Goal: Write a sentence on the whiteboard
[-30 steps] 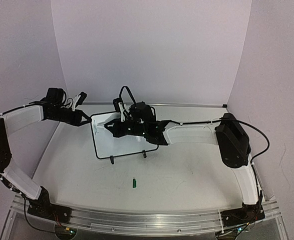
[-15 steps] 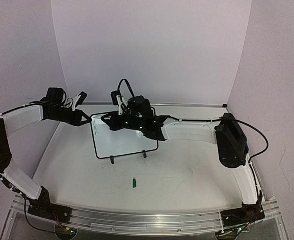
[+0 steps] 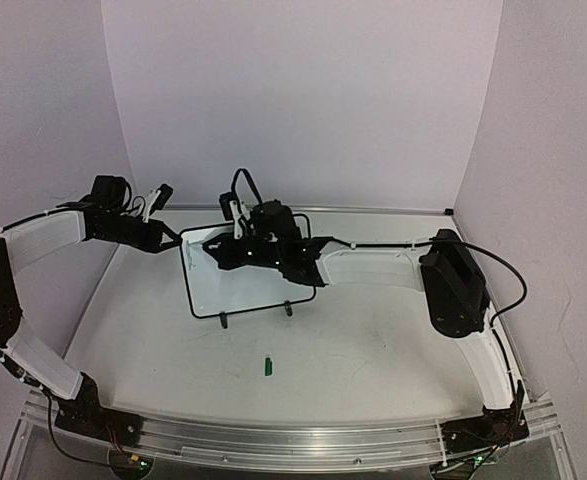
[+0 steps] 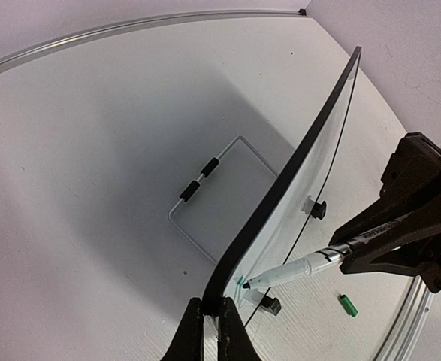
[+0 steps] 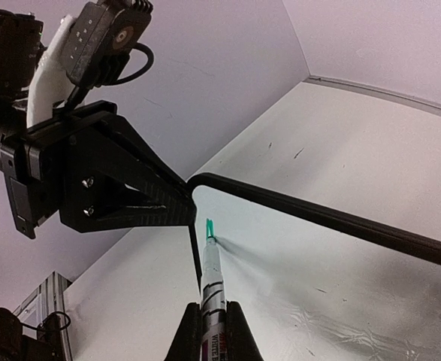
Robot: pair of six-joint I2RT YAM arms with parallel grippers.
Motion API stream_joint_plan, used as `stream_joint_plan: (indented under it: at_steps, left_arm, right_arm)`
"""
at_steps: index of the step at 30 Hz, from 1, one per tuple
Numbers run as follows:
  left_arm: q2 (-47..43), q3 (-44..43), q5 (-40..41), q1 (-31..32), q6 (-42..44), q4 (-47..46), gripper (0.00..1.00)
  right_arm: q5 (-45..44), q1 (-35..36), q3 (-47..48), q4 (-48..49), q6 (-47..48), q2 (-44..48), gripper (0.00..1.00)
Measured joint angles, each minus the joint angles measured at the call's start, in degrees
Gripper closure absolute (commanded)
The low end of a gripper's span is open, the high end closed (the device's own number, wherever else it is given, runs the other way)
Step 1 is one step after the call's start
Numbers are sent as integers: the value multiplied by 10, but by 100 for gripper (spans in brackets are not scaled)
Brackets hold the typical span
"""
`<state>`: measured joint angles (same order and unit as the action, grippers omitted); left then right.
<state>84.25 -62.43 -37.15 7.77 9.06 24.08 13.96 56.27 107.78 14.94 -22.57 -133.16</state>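
The whiteboard (image 3: 235, 292) stands upright on its black feet at mid table. My left gripper (image 3: 180, 240) is shut on the black frame at its upper left corner; the left wrist view shows the fingertips (image 4: 211, 307) pinching that frame. My right gripper (image 3: 219, 254) is shut on a white marker (image 5: 211, 274), whose green tip touches the board (image 5: 318, 256) close to that corner. Of the sentence I see a short green stroke (image 5: 209, 227), also seen beside the marker (image 4: 295, 269) as green marks (image 4: 243, 289).
A green marker cap (image 3: 268, 366) lies on the table in front of the board, also visible as a cap (image 4: 347, 304) in the left wrist view. A wire stand (image 4: 220, 195) props the board from behind. Walls enclose the back and sides.
My right arm has carried the marker left across the board toward its upper left corner. The left gripper and the board have stayed put.
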Motion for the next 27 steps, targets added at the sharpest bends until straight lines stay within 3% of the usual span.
stream_joint_plan:
  at_steps: [15,27]
  left_arm:
    - [0,0,3,0,0,0,100]
    - [0,0,12,0,-1,0,100]
  right_arm:
    - [-17,0,-1,3,0,0,100]
    - [-14,7,-55,19,0,8,100]
